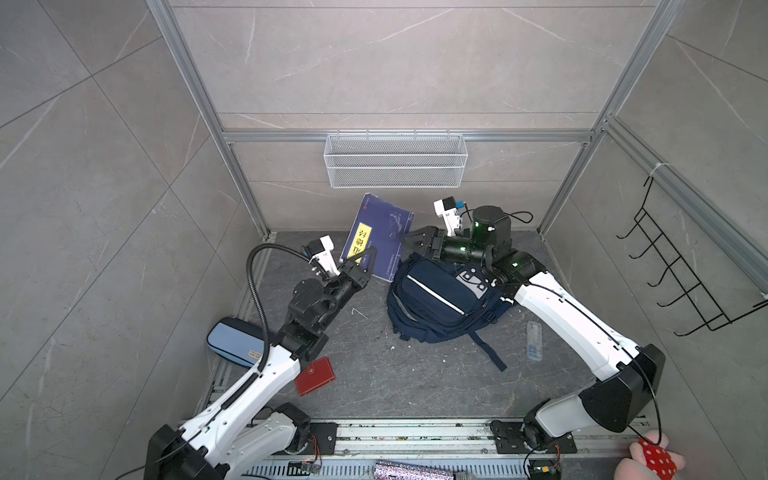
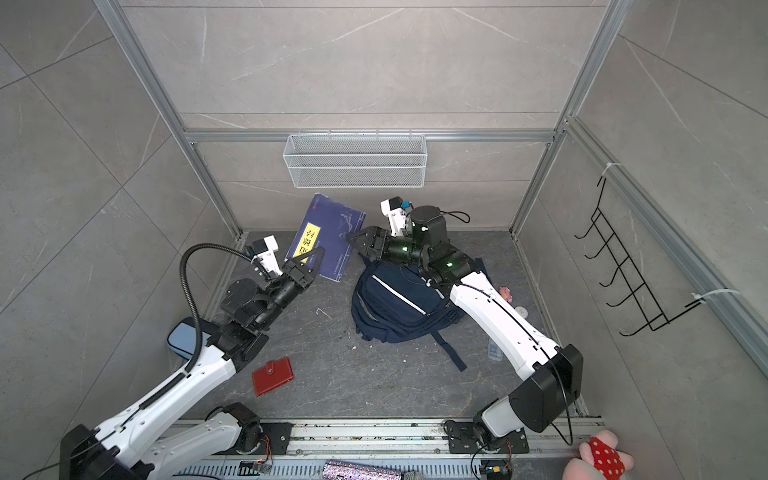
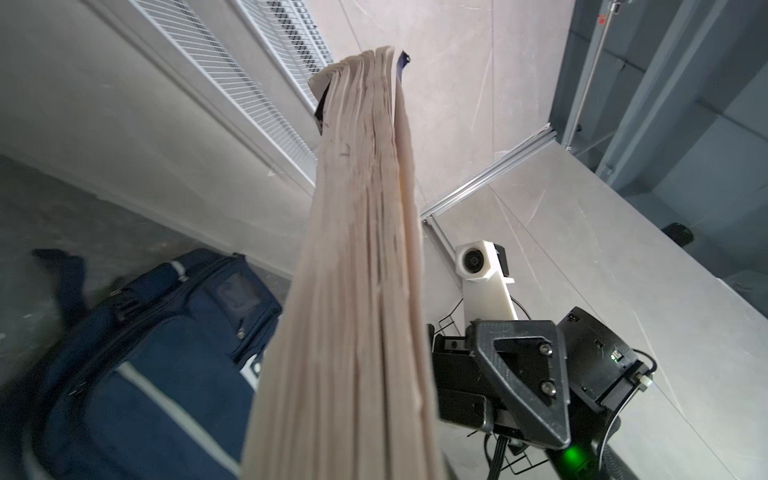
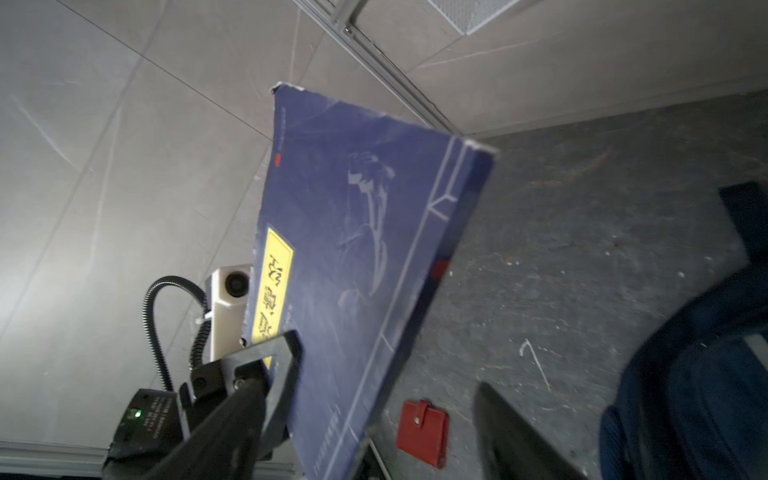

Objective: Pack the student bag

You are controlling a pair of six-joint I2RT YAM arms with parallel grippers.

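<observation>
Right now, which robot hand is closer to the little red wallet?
Left. The left gripper, holding the blue book, is raised behind the red wallet; the right gripper stands open farther off, above the student bag's far end.

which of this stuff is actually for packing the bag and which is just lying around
For the job: student bag; blue book, held by left gripper; probably pencil case and red wallet.
Just lying about: wire basket; plush toy.

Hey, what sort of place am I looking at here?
Probably a robot test cell: aluminium frame holding tile panels, robot arms bolted to a base rail, wire basket hung on the back.
</observation>
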